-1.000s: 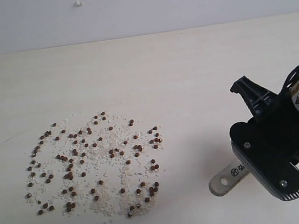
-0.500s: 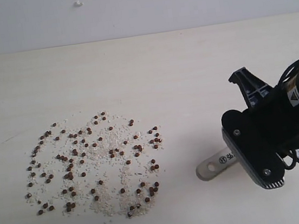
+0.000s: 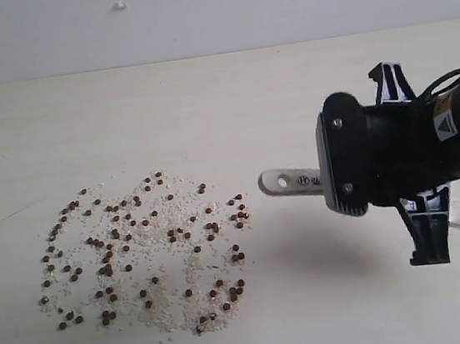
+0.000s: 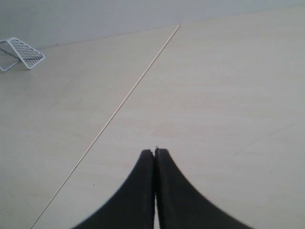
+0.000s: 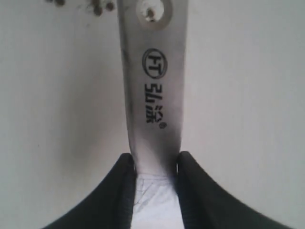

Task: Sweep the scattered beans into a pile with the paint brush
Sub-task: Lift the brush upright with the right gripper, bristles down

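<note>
1. The table (image 3: 205,108) is pale and fills nearly all of the exterior view. A grey wall stands at 12 o'clock.
2. The right arm (image 3: 428,148) is black and sits at 3 o'clock of the exterior view. It hangs above the table, and a soft shadow lies under it toward 6 o'clock.
3. A wide patch of white grains (image 3: 193,265) spreads at 8 o'clock of that view, well apart from the arm.
4. The brush (image 3: 290,182) is in the right gripper (image 5: 155,164), whose jaws pinch the handle from 2 sides. The handle end, with its hole and dark mark, points to 9 o'clock. It stops near the 3 o'clock edge of the patch and, I judge, is in the air and not touching it. The arm hides the bristles.
5. The left gripper (image 4: 155,155) has its jaws pressed together on nothing, over bare table. The exterior view does not show it.
6. A small white wire rack (image 4: 21,52) lies farther off on the table, beyond a thin seam (image 4: 124,102).
7. The beans (image 3: 108,271) are the smallest things here after the white grains. There are dozens, reddish-brown, and they lie singly all over the patch among the grains.
8. On progress, I judge that only the pickup of the brush is done. No beans are gathered together, so all the sweeping is left. The bristles must first come down to the table beside the patch, because now the handle end leads.
</note>
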